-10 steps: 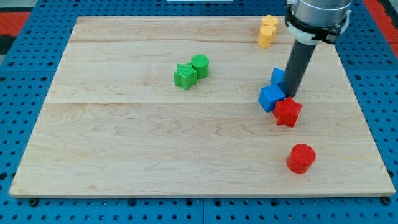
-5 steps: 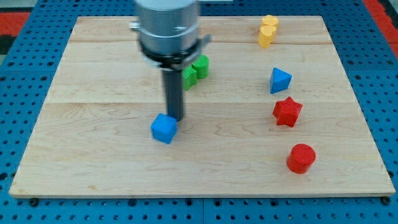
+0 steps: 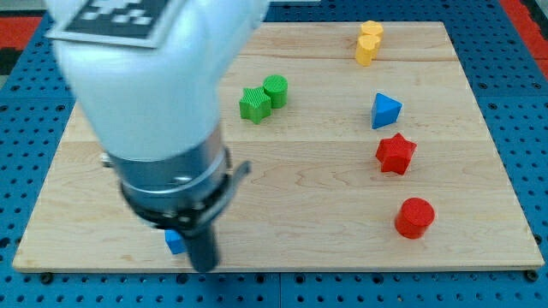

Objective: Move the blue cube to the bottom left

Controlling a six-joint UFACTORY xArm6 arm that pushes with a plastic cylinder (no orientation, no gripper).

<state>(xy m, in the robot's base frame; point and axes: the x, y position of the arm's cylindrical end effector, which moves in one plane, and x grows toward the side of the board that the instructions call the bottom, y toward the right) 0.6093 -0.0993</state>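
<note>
With my tip (image 3: 204, 267) bare, gripping nothing, touching the blue cube (image 3: 175, 242) near the board's bottom edge (image 3: 342, 270), I could shove it off.

A single camera looks down at a steep angle on the wooden surface (image 3: 342, 214) from the near long edge, facing toward the far edge at the view's top. The far edge looks shorter than the near one, so the view is tilted, not straight overhead. It stands far enough back to take in nearly the whole board with a strip of blue pegboard (image 3: 522, 111) around it. The arm (image 3: 145, 94) looms large and blurred at the view's left, close to the lens, hiding that part of the board. There is no second view to share any of the scene with.
</note>
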